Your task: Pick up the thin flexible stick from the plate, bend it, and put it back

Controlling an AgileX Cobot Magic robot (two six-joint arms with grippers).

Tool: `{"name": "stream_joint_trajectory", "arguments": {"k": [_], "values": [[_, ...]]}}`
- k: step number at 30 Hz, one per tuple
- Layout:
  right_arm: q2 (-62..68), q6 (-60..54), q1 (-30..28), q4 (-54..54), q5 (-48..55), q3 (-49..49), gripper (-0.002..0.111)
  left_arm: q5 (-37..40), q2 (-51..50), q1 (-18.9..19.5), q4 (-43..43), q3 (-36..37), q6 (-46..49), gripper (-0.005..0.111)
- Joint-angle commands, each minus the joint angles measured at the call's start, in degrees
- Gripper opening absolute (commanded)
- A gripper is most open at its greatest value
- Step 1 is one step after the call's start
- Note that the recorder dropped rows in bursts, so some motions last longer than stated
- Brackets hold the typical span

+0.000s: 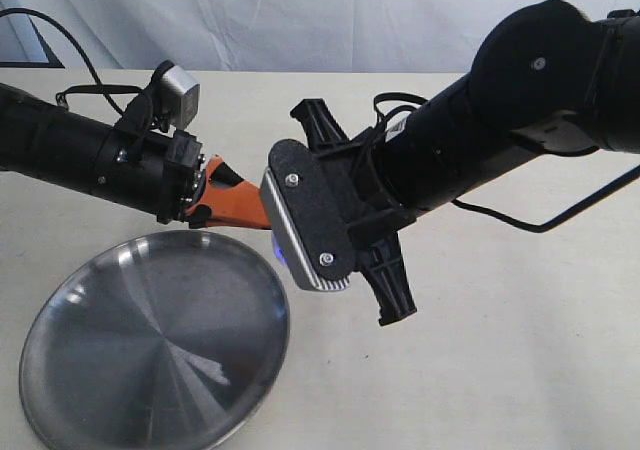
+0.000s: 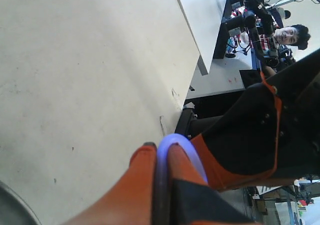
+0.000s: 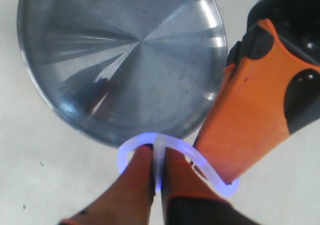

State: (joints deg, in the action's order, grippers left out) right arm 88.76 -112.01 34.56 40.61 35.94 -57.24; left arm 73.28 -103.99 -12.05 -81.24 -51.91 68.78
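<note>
The thin flexible stick glows pale blue-violet and is bent into a tight loop, held between both grippers above the table beside the plate. My right gripper is shut on one end of the stick. My left gripper is shut on the other end, where the stick arches over one orange finger. In the exterior view the grippers meet just past the far rim of the steel plate, and only a blue glimmer of the stick shows under the right wrist camera. The plate is empty.
The beige table extends to the right of the plate. A white curtain hangs behind it. In the left wrist view the table edge shows, with another desk and a person beyond.
</note>
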Motion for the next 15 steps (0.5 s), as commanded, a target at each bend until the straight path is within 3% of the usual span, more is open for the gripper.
{"name": "stream_joint_trajectory", "arguments": {"k": [1, 15], "values": [[-0.49, -3.27, 0.83, 3.59, 3.25, -0.08, -0.001, -3.32, 0.05, -0.14, -4.4, -0.19, -0.31, 0.0], [-0.49, -6.54, 0.83, 3.38, 3.12, -0.08, -0.001, -3.32, 0.05, -0.14, -4.27, -0.19, -0.31, 0.0]]}}
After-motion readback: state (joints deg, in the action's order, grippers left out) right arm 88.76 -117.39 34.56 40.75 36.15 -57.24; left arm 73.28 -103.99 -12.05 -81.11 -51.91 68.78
